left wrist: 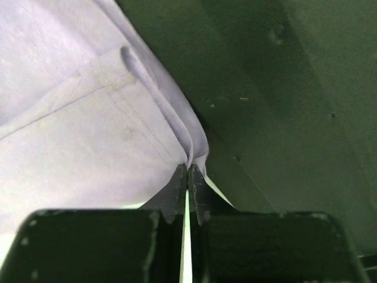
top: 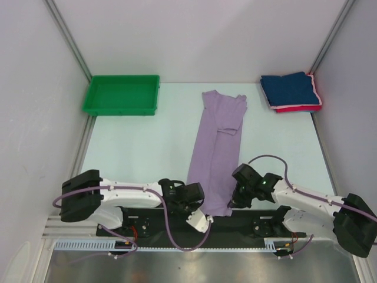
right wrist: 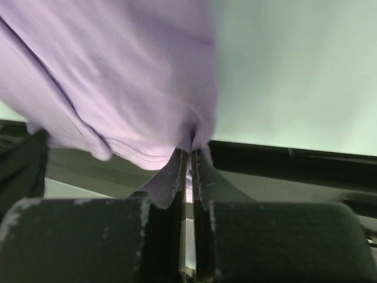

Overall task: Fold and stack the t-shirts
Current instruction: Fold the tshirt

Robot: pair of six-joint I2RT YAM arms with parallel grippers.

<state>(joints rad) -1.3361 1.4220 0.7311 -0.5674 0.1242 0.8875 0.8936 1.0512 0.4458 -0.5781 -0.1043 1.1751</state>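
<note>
A pale lavender t-shirt [top: 215, 147] lies folded lengthwise into a long strip down the middle of the table, its hem reaching the near edge. My left gripper [top: 197, 207] is shut on the hem's left corner; in the left wrist view the lavender t-shirt [left wrist: 70, 135] is pinched between the fingertips of the left gripper [left wrist: 189, 168]. My right gripper [top: 234, 202] is shut on the right corner, and the lavender t-shirt [right wrist: 129, 88] bunches into the right gripper [right wrist: 191, 152]. A folded navy t-shirt [top: 290, 88] rests on a pink-red t-shirt [top: 297, 108] at the back right.
A green plastic tray [top: 122, 94] stands at the back left. White walls with metal posts close in the table on three sides. The black base rail [top: 235, 223] of the arms runs along the near edge, under the hem.
</note>
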